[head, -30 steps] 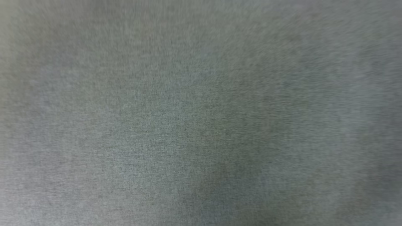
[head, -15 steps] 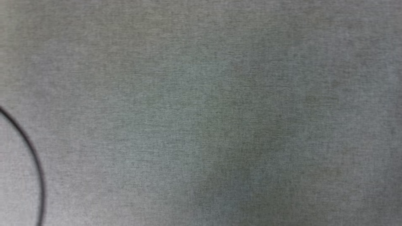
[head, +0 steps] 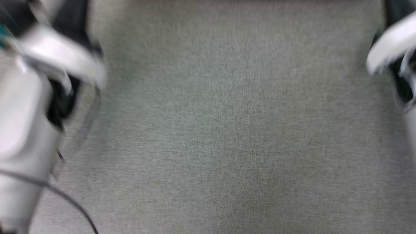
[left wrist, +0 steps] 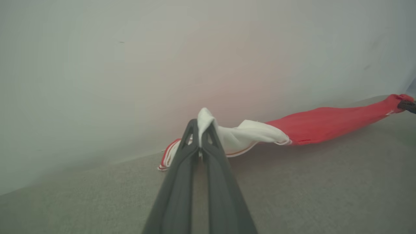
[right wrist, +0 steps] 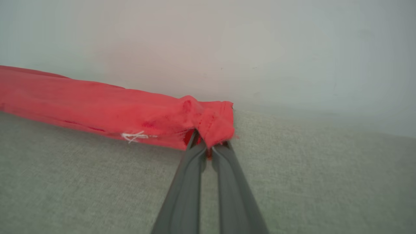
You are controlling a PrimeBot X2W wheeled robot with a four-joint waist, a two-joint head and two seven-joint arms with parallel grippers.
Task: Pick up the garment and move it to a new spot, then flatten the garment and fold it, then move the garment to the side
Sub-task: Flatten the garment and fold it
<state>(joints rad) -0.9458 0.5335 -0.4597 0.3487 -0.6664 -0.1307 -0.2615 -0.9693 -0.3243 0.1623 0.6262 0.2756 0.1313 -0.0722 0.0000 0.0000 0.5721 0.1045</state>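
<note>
Flattening, I judge: my left fingers (left wrist: 180, 159) pinch the garment (left wrist: 325, 125) by its sleeve, my right fingers (right wrist: 191, 169) by its hem; next, lay it flat.

Bare room: grey cloth (head: 227, 130), pale wall (left wrist: 130, 48)

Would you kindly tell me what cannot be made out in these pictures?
Left wrist view: the garment is bunched ropelike, its folds hiding any print; the left gripper covers part of the sleeve.
Right wrist view: the left edge cuts the garment beyond the right gripper.
Head view: motion blur smears both forearms.
</note>
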